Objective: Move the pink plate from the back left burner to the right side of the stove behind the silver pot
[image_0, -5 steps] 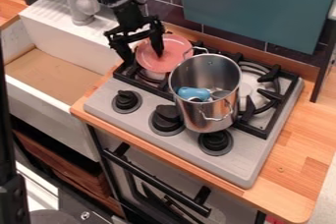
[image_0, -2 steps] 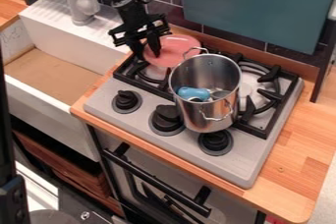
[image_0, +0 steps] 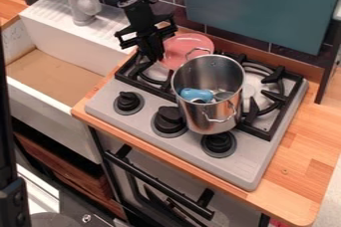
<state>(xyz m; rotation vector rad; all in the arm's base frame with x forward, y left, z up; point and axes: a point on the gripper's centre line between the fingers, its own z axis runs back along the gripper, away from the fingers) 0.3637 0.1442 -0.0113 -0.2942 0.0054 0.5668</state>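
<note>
The black gripper [image_0: 156,56] is at the back left of the stove, its two fingers drawn together at the left rim of a pink plate [image_0: 185,51]. It looks shut on that rim. The plate sits over the rear left of the burner grate, behind and left of a steel pot [image_0: 208,116], and appears slightly tilted. One pot handle overlaps the plate's right part. Inside the pot lies a blue object [image_0: 196,95], partly hidden by the pot's front wall.
A white sink [image_0: 47,100] with a grey faucet [image_0: 80,2] is to the left. Black grates [image_0: 263,130] surround the pot, with black knobs [image_0: 169,119] along the stove's front. A teal panel [image_0: 259,12] hangs behind, and wooden counter [image_0: 306,146] borders the right side.
The gripper's fingers have come together at the plate's rim. Gripper and plate have both shifted right, bringing the plate closer behind the pot. The pot and blue object have stayed put.
</note>
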